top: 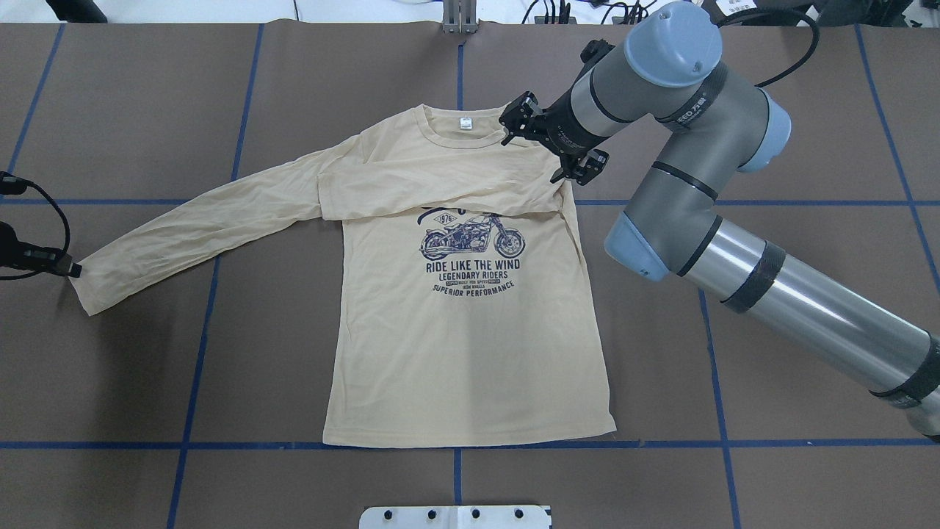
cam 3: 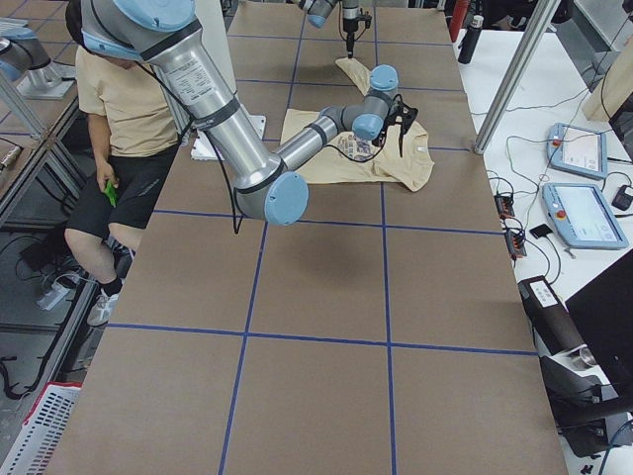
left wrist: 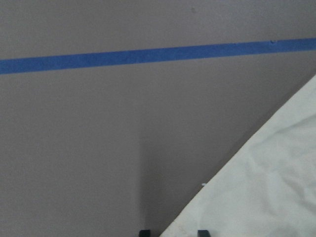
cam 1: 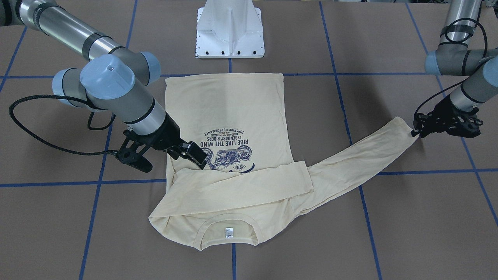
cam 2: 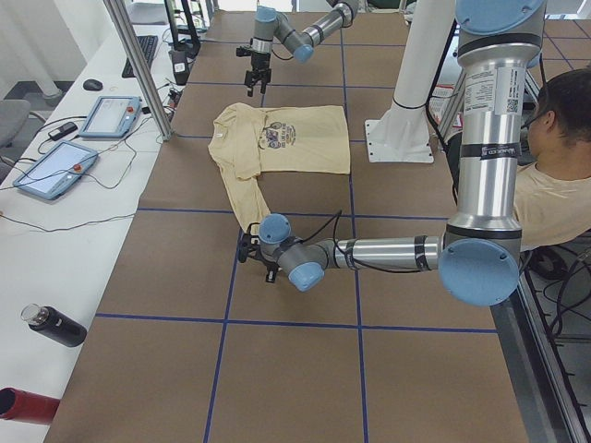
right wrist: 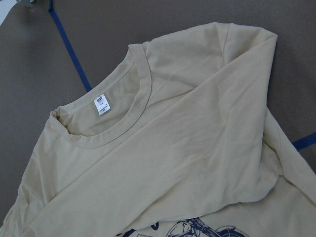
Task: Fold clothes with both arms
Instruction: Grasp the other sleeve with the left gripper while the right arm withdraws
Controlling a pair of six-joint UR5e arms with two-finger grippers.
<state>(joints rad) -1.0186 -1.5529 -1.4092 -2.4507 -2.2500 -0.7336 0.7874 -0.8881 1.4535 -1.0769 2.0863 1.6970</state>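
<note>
In the overhead view, at the far left edge you see the left end effector [top: 71, 270] closing on the corner of the cuff of the T-shirt [top: 470, 353]. Its wrist camera shows pale fabric between the two dark fingertips [left wrist: 201, 232]. From that cuff the left sleeve [top: 198, 224] runs straight out across the brown bench [top: 110, 367], rising toward the shoulder. Moving right, you find the body of the garment lying flat and front up in the middle of the bench. The collar and white neck tag [top: 465, 123] are on the side away from the robot, and the hem lies just short of a blue tape line [top: 220, 445]. The right sleeve [top: 433, 195] is folded across the chest, with its cuff ending near the left armpit. It covers the top of the navy motorcycle print [top: 474, 250], and the lettering below it is readable. Further right, at the folded shoulder, the right end effector [top: 532, 156] hangs well above the cloth with its jaws spread apart, holding nothing. The front-facing view shows one finger over the shirt near the print and the other just inside the shirt's edge. The right arm [top: 771, 294] comes in from the lower right.
</note>
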